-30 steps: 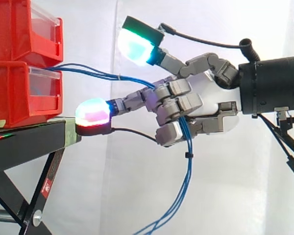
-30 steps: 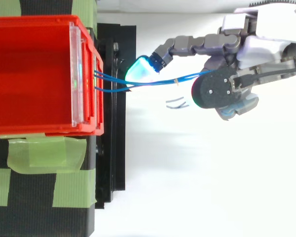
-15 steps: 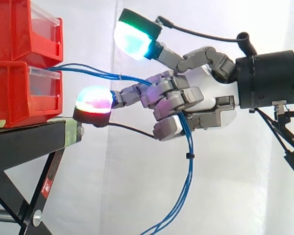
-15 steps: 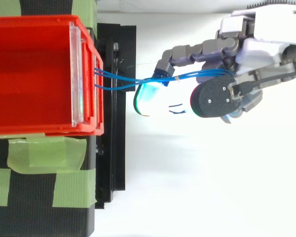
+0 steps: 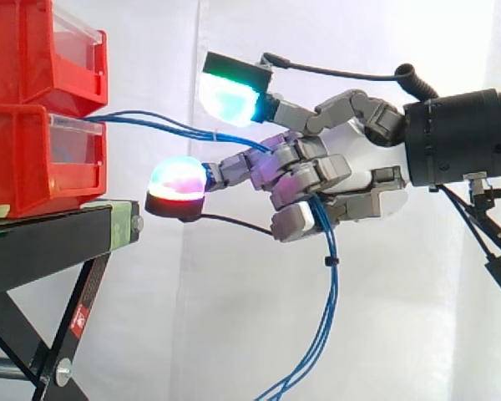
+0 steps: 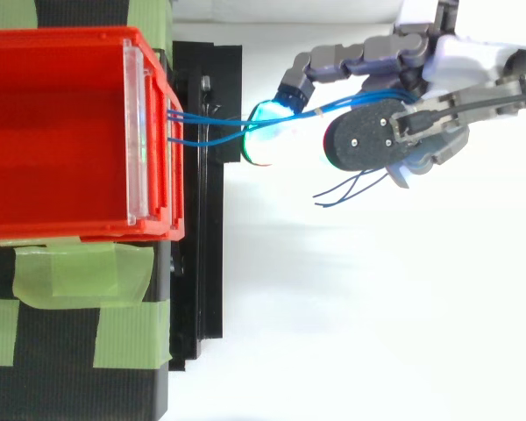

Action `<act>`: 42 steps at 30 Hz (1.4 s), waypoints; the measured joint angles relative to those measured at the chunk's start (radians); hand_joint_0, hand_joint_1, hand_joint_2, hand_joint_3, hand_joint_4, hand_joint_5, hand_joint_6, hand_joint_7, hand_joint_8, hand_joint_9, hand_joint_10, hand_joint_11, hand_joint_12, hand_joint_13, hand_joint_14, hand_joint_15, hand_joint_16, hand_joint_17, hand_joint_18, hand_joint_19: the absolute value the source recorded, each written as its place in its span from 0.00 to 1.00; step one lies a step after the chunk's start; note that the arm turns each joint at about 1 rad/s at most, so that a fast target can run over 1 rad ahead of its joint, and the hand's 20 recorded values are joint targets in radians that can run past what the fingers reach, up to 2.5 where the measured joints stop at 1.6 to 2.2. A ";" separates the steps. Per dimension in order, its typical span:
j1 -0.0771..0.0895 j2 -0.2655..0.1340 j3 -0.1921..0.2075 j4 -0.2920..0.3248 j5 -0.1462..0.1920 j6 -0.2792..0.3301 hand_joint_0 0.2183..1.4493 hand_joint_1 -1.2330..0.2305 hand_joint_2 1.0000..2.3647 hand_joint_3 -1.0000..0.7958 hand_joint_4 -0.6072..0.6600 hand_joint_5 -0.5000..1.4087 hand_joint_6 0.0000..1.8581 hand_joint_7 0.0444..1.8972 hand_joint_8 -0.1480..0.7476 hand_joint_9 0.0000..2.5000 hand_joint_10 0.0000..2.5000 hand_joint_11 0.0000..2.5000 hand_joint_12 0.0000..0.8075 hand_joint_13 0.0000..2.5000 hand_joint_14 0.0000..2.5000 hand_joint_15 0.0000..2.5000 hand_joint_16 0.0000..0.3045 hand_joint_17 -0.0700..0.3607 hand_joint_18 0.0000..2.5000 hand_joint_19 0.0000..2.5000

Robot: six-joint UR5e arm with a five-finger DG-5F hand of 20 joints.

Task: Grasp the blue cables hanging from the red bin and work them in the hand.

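Several thin blue cables (image 5: 163,124) leave the front of the lower red bin (image 5: 33,163) and run right to my hand (image 5: 351,163). Curled fingers are closed round the bundle, which then hangs down from the hand (image 6: 460,66) toward the floor. One straighter finger reaches toward the bin with a red-glowing pad (image 5: 177,179) just below the cables. Above the bundle, another pad (image 5: 230,92) glows green and cyan. From above, the cables (image 6: 202,121) stretch between the bin (image 6: 61,132) and the hand, and loose ends (image 6: 346,189) trail below it.
A second red bin (image 5: 42,50) sits on top of the lower one. Both rest on a black stand (image 5: 50,242) with green tape (image 6: 79,272) on it. A white curtain forms the backdrop.
The hand has drawn a little away from the bin, cables still in its fingers. The red-glowing pad has shifted right, and loose cable ends now show from above.
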 measured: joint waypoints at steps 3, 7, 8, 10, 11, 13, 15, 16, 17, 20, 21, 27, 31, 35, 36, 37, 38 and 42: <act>-0.005 0.000 0.001 0.000 0.003 -0.001 0.56 0.42 0.01 0.11 0.71 0.39 0.00 0.64 0.50 0.34 0.86 0.60 0.49 0.48 0.50 0.57 0.19 0.46 0.48 0.47; -0.013 0.001 0.012 -0.004 0.003 -0.003 0.56 0.42 0.01 0.10 0.71 0.40 0.00 0.64 0.51 0.34 0.87 0.62 0.49 0.48 0.51 0.57 0.19 0.46 0.48 0.48; -0.016 0.001 0.019 -0.008 0.001 -0.005 0.55 0.42 0.01 0.10 0.70 0.40 0.00 0.64 0.51 0.34 0.87 0.61 0.49 0.48 0.51 0.58 0.19 0.46 0.48 0.47; -0.020 0.001 0.031 -0.017 -0.001 -0.011 0.55 0.42 0.01 0.10 0.71 0.40 0.00 0.64 0.51 0.34 0.88 0.60 0.49 0.48 0.52 0.57 0.18 0.46 0.48 0.47; -0.023 0.001 0.038 -0.025 -0.004 -0.016 0.55 0.42 0.00 0.10 0.70 0.40 0.00 0.64 0.51 0.34 0.88 0.61 0.49 0.48 0.52 0.57 0.19 0.46 0.48 0.48; -0.026 0.001 0.048 -0.037 -0.008 -0.022 0.55 0.42 0.00 0.10 0.71 0.40 0.00 0.64 0.51 0.34 0.89 0.61 0.49 0.48 0.52 0.57 0.19 0.46 0.48 0.47; -0.029 0.001 0.060 -0.048 -0.013 -0.028 0.55 0.42 0.01 0.10 0.70 0.40 0.00 0.64 0.51 0.34 0.89 0.62 0.49 0.48 0.53 0.57 0.18 0.46 0.49 0.48; -0.030 0.001 0.063 -0.051 -0.014 -0.029 0.55 0.42 0.01 0.10 0.71 0.40 0.00 0.64 0.51 0.34 0.89 0.62 0.49 0.48 0.53 0.57 0.19 0.46 0.49 0.47; -0.031 0.001 0.069 -0.055 -0.016 -0.031 0.55 0.42 0.01 0.10 0.71 0.40 0.00 0.64 0.51 0.34 0.89 0.62 0.49 0.48 0.54 0.57 0.19 0.46 0.49 0.47; -0.034 0.001 0.080 -0.065 -0.019 -0.041 0.55 0.42 0.01 0.09 0.70 0.41 0.00 0.64 0.51 0.34 0.90 0.61 0.49 0.48 0.54 0.56 0.18 0.46 0.49 0.47; -0.034 0.001 0.083 -0.068 -0.020 -0.044 0.55 0.42 0.01 0.09 0.70 0.41 0.00 0.65 0.51 0.34 0.91 0.61 0.49 0.48 0.54 0.57 0.18 0.46 0.49 0.47; -0.038 0.001 0.088 -0.075 -0.021 -0.059 0.57 0.41 0.01 0.12 0.69 0.42 0.00 0.66 0.51 0.34 0.95 0.62 0.49 0.49 0.56 0.56 0.18 0.45 0.49 0.47; -0.039 0.001 0.096 -0.077 -0.021 -0.061 0.59 0.41 0.01 0.15 0.68 0.42 0.03 0.68 0.51 0.33 0.99 0.64 0.49 0.49 0.57 0.57 0.18 0.45 0.50 0.48; -0.040 0.001 0.100 -0.078 -0.021 -0.067 0.59 0.41 0.01 0.17 0.68 0.41 0.08 0.66 0.52 0.32 1.00 0.64 0.49 0.49 0.59 0.56 0.18 0.45 0.50 0.48; -0.040 0.001 0.101 -0.078 -0.021 -0.068 0.59 0.41 0.01 0.18 0.68 0.41 0.09 0.66 0.50 0.32 1.00 0.65 0.49 0.49 0.60 0.56 0.18 0.45 0.50 0.48; -0.040 0.001 0.101 -0.078 -0.022 -0.068 0.59 0.41 0.01 0.18 0.68 0.41 0.11 0.65 0.51 0.32 1.00 0.65 0.49 0.49 0.60 0.56 0.18 0.45 0.50 0.48; -0.040 0.001 0.101 -0.077 -0.022 -0.069 0.59 0.41 0.01 0.19 0.68 0.40 0.12 0.66 0.51 0.32 1.00 0.66 0.49 0.49 0.61 0.56 0.18 0.45 0.50 0.48; -0.040 0.001 0.101 -0.075 -0.025 -0.070 0.58 0.41 0.01 0.20 0.69 0.40 0.16 0.65 0.51 0.32 1.00 0.65 0.50 0.49 0.62 0.55 0.18 0.45 0.51 0.48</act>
